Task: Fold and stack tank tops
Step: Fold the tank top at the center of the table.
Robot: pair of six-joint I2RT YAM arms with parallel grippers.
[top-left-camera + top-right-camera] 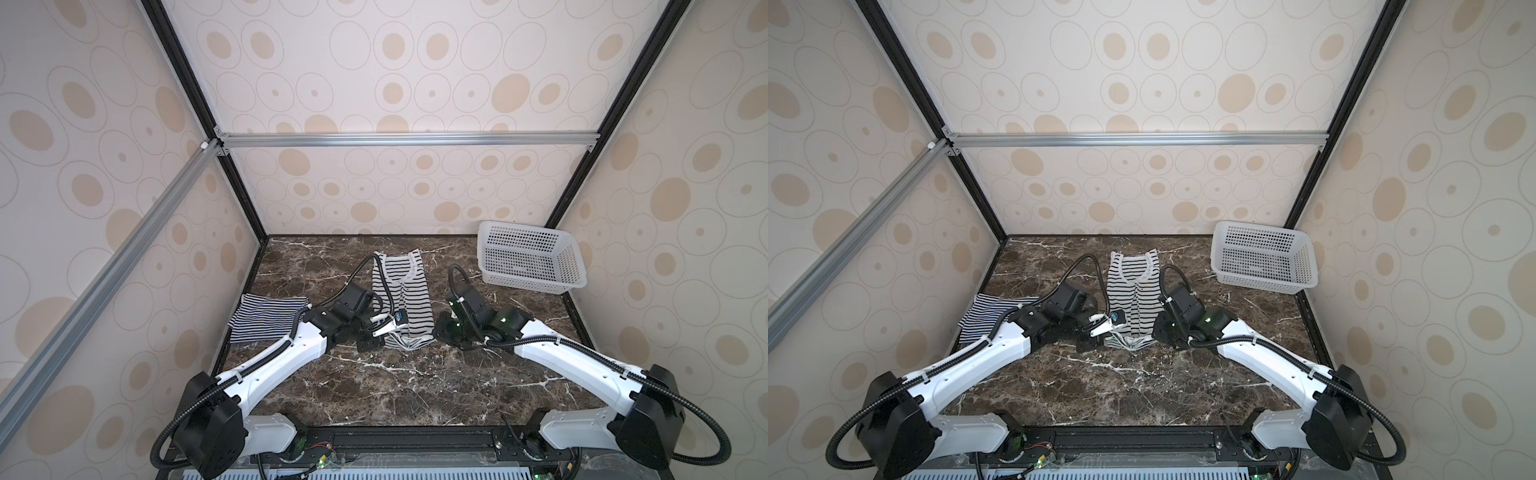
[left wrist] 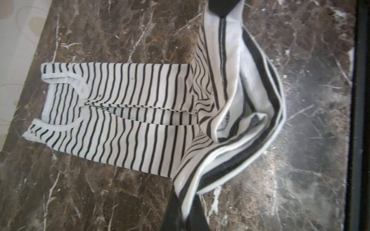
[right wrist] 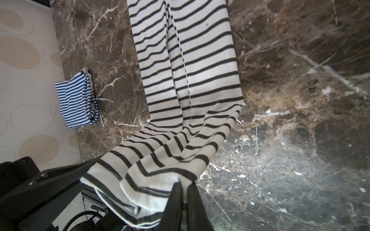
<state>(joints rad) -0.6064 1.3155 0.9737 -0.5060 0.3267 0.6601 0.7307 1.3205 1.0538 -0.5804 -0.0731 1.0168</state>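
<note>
Both top views show a dark brown marble bench (image 1: pixel 374 386) with white cracks, inside a room of cream walls (image 1: pixel 395 83) with tan dots and rings. A white basket (image 1: pixel 519 241) with holes sits in the far right corner. The wide-striped tank top (image 1: pixel 409 291) lies in the middle. The left claw (image 2: pixel 186 208) and the right claw (image 3: pixel 185 186) each pinch a corner of its near hem, lifted off the bench. The thin-striped tank top (image 1: pixel 262 318) lies folded by the left wall.
</note>
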